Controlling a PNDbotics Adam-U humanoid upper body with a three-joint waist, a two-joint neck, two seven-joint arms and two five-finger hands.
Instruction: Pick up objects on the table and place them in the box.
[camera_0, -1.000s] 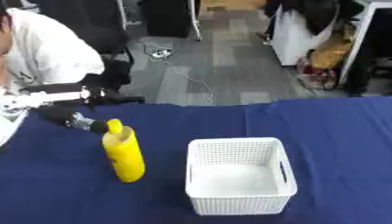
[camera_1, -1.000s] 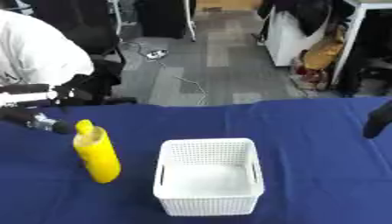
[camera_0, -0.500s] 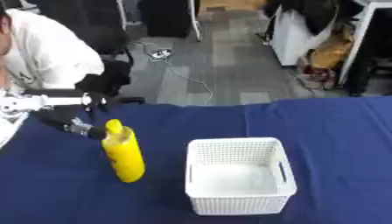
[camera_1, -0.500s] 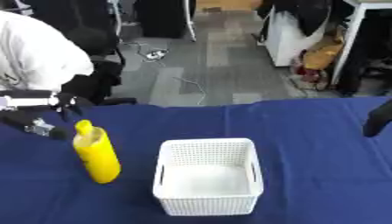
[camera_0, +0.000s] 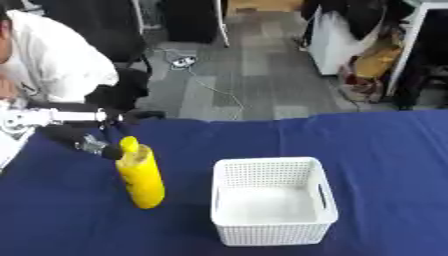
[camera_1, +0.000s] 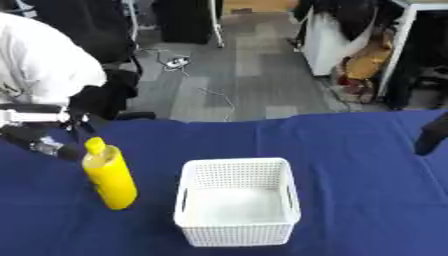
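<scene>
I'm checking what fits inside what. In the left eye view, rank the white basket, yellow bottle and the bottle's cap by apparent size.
1. White perforated plastic basket
2. Yellow plastic bottle
3. Yellow bottle cap

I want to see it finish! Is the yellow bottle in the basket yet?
Not yet. The white basket looks empty, so nothing is done. The left hand is at the cap of the yellow bottle, which stands on the blue table. Grabbing, lifting and dropping it in are left.
</scene>
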